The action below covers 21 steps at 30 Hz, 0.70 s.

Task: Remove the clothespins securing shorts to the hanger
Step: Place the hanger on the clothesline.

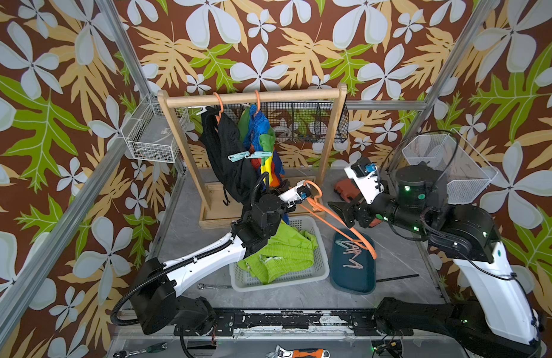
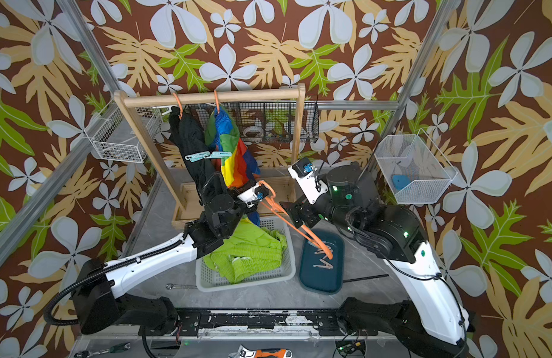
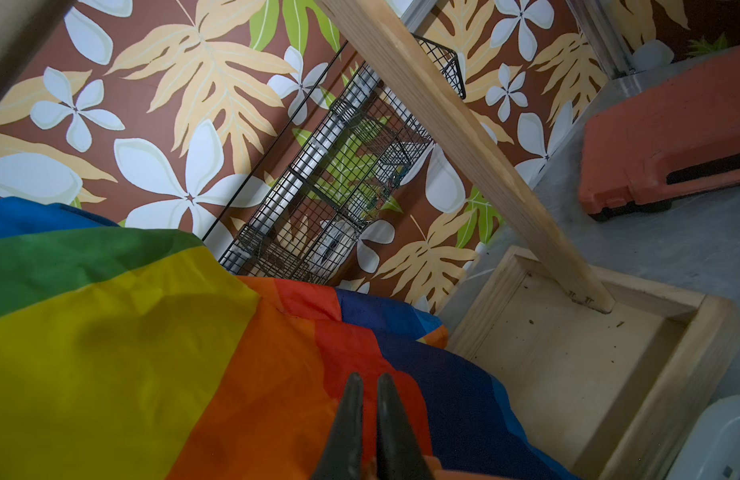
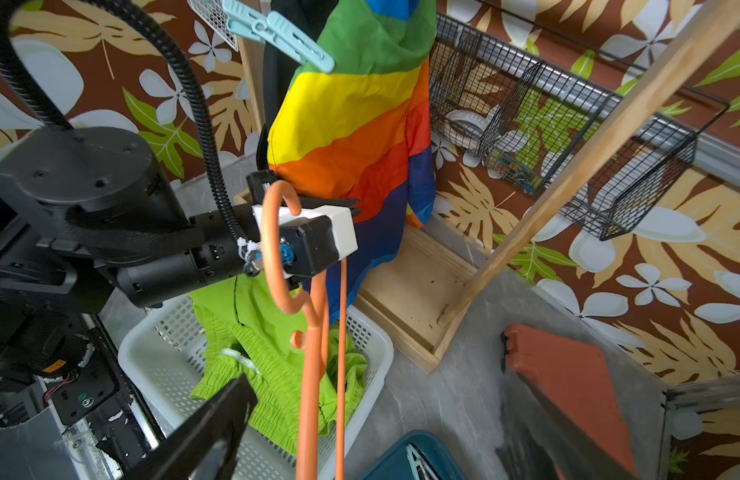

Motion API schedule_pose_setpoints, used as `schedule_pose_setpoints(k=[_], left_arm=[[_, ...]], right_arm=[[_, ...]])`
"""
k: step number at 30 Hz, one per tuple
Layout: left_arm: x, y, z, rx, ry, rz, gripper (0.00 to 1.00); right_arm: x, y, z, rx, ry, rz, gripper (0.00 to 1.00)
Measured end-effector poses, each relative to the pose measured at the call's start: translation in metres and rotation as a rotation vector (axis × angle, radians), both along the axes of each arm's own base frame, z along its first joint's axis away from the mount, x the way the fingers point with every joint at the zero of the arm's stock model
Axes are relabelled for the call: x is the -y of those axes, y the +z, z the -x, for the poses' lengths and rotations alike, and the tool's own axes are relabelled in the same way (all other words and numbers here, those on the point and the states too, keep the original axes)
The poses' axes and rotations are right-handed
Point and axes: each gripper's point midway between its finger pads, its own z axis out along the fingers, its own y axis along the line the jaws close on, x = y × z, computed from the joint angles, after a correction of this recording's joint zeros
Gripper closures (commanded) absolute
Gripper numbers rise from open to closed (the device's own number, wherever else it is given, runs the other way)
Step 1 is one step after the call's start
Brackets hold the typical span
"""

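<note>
Left tool (image 3: 370,376) clamped, right tool (image 4: 374,384) agape

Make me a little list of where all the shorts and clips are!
On wooden rail: black shorts, colour-blocked shorts
Clipped on them: two mint clothespins
In white basket: lime green shorts
In teal tray: loose clothespins
Orange hanger: bare, slanting between the arms
Left gripper: shut, beside colour-blocked shorts
Right gripper: open, beside hanger

Rack (image 1: 253,96): matt pale wood. Orange hanger (image 4: 312,374): smooth plastic. Colour-blocked shorts (image 4: 351,124): crinkly, faintly shiny cloth. Lime shorts (image 1: 284,251) at rack's six o'clock: ribbed cloth.
</note>
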Motion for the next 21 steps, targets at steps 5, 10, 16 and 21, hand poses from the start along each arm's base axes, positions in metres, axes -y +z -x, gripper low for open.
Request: schedule_pose_setpoints(k=[5, 10, 16, 21], left_arm=[[-0.001, -0.001, -0.003, -0.020, -0.003, 0.015, 1.00], [-0.002, -0.002, -0.004, -0.029, -0.004, 0.018, 1.00], [-0.002, -0.003, -0.004, -0.034, -0.007, 0.018, 1.00], [-0.005, 0.001, -0.002, -0.032, -0.006, 0.021, 1.00]], right_arm=[[0.011, -0.027, 0.013, -0.055, 0.000, 0.037, 0.07], [0.013, -0.064, 0.023, -0.150, 0.014, 0.076, 0.09], [0.013, -0.078, 0.023, -0.176, 0.010, 0.094, 0.31], [0.012, -0.093, 0.021, -0.201, 0.012, 0.129, 0.50]])
